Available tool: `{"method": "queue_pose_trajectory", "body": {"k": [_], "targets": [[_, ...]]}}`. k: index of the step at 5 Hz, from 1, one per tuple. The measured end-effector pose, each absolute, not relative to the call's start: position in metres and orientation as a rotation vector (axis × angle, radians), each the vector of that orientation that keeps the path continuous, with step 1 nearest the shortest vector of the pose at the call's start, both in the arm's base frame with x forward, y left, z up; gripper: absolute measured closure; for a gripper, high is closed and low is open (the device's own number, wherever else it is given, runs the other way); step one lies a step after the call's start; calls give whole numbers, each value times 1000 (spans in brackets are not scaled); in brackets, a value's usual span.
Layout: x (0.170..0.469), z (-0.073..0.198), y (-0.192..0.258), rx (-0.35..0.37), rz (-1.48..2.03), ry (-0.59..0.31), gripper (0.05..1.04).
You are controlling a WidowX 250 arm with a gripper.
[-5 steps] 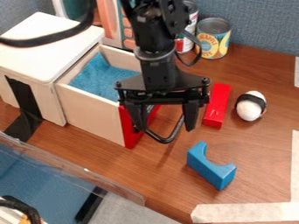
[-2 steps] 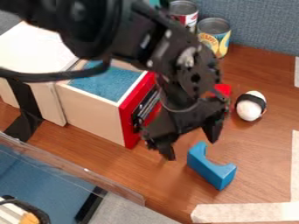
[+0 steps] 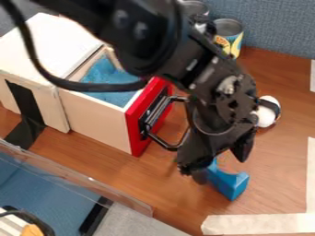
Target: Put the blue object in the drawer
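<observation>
The black gripper (image 3: 220, 167) hangs right of the drawer with its fingers apart, over the upper left end of the blue object. That blue object (image 3: 232, 184) is a block with a curved notch, lying on the wooden table; the gripper covers its upper left part. Whether they touch, I cannot tell. The drawer (image 3: 98, 107) is pulled out of its white cabinet, with pale wooden sides, a red front, a metal handle and blue lining. Part of its inside is behind the arm.
The white cabinet (image 3: 43, 50) stands at the upper left. A white egg-shaped thing with a black band (image 3: 265, 115) lies right of the arm. Two cans, one a yellow-labelled can (image 3: 229, 34), stand behind. A clear panel edge (image 3: 80, 175) crosses the lower left.
The gripper has swung round from in front of the drawer and moved down and right to the blue object. The arm now covers the red block. The blue object has not moved.
</observation>
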State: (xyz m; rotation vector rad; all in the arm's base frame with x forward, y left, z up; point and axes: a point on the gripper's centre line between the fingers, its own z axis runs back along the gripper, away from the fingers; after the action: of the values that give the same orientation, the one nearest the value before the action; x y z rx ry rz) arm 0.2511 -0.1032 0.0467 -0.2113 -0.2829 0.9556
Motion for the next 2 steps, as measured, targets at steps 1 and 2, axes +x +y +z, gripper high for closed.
{"method": "queue_pose_trajectory", "body": {"k": [1, 2], "targets": [[252, 37, -107, -214, 1008, -276, 85], [252, 26, -109, -211, 1044, -260, 140]]}}
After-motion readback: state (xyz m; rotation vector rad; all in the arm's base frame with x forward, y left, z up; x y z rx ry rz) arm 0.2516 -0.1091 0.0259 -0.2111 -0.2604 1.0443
